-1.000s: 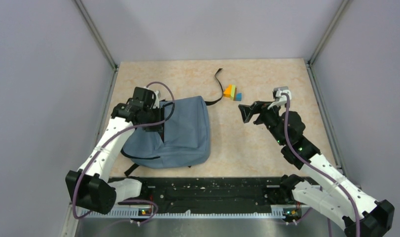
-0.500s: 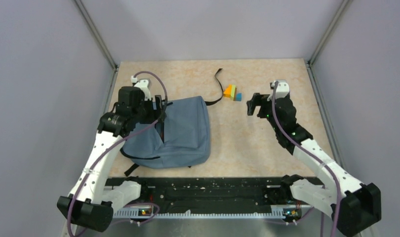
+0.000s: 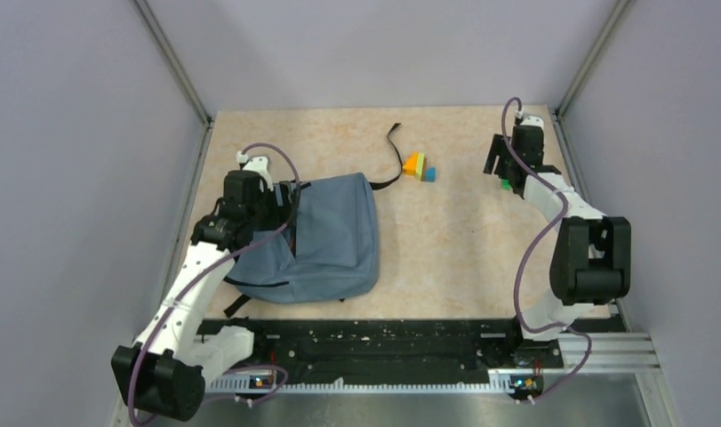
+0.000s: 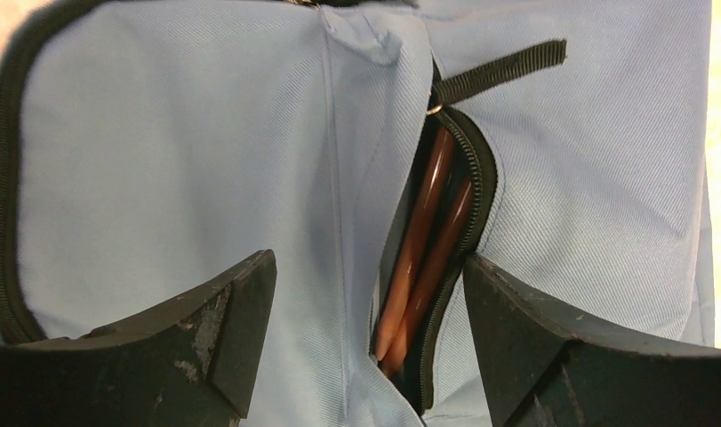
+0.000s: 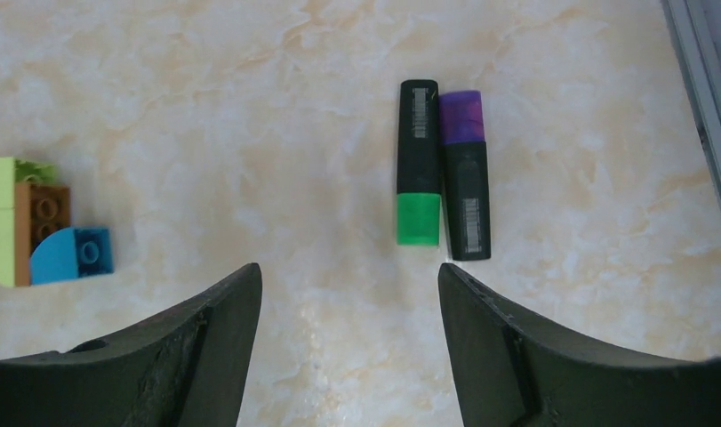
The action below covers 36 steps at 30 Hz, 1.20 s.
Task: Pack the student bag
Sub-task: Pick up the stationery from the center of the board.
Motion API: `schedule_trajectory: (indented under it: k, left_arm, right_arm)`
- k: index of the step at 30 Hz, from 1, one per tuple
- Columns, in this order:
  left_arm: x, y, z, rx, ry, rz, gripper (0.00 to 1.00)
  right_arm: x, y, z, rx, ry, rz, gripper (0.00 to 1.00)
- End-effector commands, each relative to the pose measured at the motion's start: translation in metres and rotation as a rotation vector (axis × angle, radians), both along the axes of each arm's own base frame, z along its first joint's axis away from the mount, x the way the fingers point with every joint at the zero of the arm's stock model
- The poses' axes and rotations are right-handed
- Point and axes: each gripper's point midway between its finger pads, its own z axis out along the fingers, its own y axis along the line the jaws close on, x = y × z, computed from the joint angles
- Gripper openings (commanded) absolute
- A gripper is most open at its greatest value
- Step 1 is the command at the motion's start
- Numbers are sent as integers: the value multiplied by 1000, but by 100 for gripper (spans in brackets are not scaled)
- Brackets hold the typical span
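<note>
On the desk's left half, toward the near edge, I see the student bag (image 3: 330, 240) lying flat, one zip gaping. My left gripper (image 4: 365, 267) hangs over it, jaws wide and empty. My right gripper (image 5: 348, 276), slightly less wide, hovers near the far right corner. Toy bricks (image 5: 45, 236) lie nearby. Two touching highlighters, green-capped (image 5: 419, 173) and purple-capped (image 5: 466, 187), carry unreadable barcode labels. Two reddish-brown rods (image 4: 428, 240) sit inside the bag's opening.

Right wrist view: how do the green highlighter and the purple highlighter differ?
The green highlighter has its cap toward the right tool; the purple highlighter has its cap pointing away from it. The purple highlighter lies nearer the table-edge rail than the green highlighter. Both have black barrels and lie flat, side by side.
</note>
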Motion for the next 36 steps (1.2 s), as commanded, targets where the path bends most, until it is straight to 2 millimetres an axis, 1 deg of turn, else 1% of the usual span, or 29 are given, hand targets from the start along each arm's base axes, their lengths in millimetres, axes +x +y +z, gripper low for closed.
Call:
schedule_trajectory:
  k: [1,2,3,4,5,7,10,14,17,19,22,27,29,32,36]
  left_arm:
    - [12,12,30,26,-161,44,82]
    - [10,9,32,11,-170,27,82]
    - [9,7,33,2,-182,16,82]
    - [8,7,35,0,-193,17,82]
    - [8,9,37,3,-198,25,82]
    - [7,8,37,-2,-200,22,82]
    - [5,5,33,-10,-186,8,82]
    - [6,4,31,-13,-175,2,82]
    - [6,4,30,-11,-172,4,82]
    - [6,5,31,-8,-178,10,82]
    - [6,7,30,-2,-177,15,82]
    - [7,7,28,2,-172,16,82]
    - [7,8,27,5,-168,19,82]
    - [8,8,26,8,-165,20,82]
    - [9,5,23,3,-152,9,82]
  right_arm:
    - [31,-16,-10,-51,56,-25,69]
    - [38,-15,-16,-50,74,-22,68]
    - [41,-28,-24,-52,95,-44,68]
    - [45,-33,-31,-55,114,-51,67]
    - [46,-37,-44,-57,154,-55,66]
    - [51,-45,-54,-60,188,-61,64]
    - [52,-56,-69,-51,232,-70,62]
    - [50,-59,-84,-49,269,-52,60]
    - [51,-57,-93,-45,287,-26,55]
    - [53,-55,-93,-37,281,-16,53]
    - [56,-54,-86,-37,261,-8,50]
    - [56,-57,-70,-73,230,-26,47]
    - [52,-53,-63,-114,224,-29,46]
    - [49,-46,-52,-174,213,-34,46]
    - [53,-43,-42,-175,196,-37,53]
